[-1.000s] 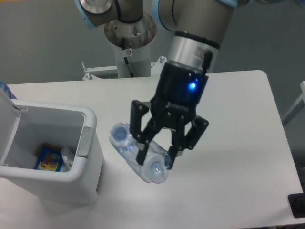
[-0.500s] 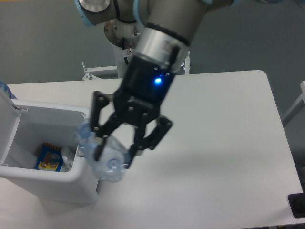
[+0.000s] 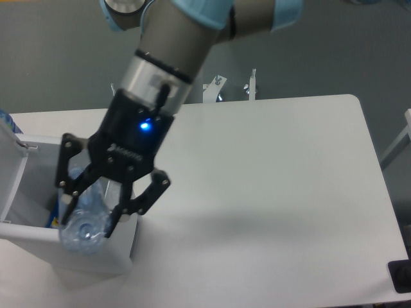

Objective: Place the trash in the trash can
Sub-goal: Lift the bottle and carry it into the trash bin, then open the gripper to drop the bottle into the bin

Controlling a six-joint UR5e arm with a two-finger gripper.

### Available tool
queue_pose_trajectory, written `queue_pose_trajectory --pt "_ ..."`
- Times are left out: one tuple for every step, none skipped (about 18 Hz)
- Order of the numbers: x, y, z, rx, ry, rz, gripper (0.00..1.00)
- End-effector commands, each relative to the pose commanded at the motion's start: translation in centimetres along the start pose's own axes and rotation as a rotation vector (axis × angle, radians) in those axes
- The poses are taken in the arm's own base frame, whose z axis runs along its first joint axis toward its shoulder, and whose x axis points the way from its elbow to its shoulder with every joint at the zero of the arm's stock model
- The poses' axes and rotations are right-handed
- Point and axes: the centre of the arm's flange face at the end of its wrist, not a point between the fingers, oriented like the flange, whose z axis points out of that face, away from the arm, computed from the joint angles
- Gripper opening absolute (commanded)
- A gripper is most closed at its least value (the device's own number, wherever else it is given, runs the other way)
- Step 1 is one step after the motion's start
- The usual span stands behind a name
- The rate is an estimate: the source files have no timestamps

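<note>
Clamping one crushed bottle (image 3: 87, 224) between its two fingers, the gripper (image 3: 90, 221) hangs over one trash can (image 3: 96, 256).

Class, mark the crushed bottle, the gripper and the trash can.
crushed bottle (image 3: 82, 230), fixed camera, its lower end
gripper (image 3: 88, 221), fixed camera, midway between fingertips
trash can (image 3: 29, 235), fixed camera, near rim

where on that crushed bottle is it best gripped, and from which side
Across its flattened middle, from above, as the gripper grips the crushed bottle now: fingers pinch the narrow crushed sides, and the clear round base end hangs free over the trash can.
</note>
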Motion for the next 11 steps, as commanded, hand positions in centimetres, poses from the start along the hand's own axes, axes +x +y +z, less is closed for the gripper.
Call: queue_pose_trajectory --pt "0.1 0.5 0.5 -0.01 0.0 0.015 0.55" --pt "0.1 1.1 1.0 -0.023 -0.004 0.025 0.55" --pt "0.3 1.7 1.5 -0.037 -0.007 0.041 0.55" --pt "0.6 2.3 1.6 -0.045 -0.013 0.057 0.56" --pt "0.7 2.7 1.8 -0.053 -0.018 0.057 0.57" --pt "0.7 2.9 1.8 -0.056 -0.025 0.058 0.59" --pt "0.6 2.9 1.8 -0.057 -0.031 0.059 0.68" --pt "0.6 2.9 1.7 -0.056 -0.039 0.06 0.82" --pt "0.6 2.9 1.7 -0.056 -0.046 0.061 0.96" --pt "0.5 3.1 1.7 -0.059 -0.052 0.06 1.0" --pt "0.6 3.3 1.5 -0.06 -0.052 0.059 1.0"
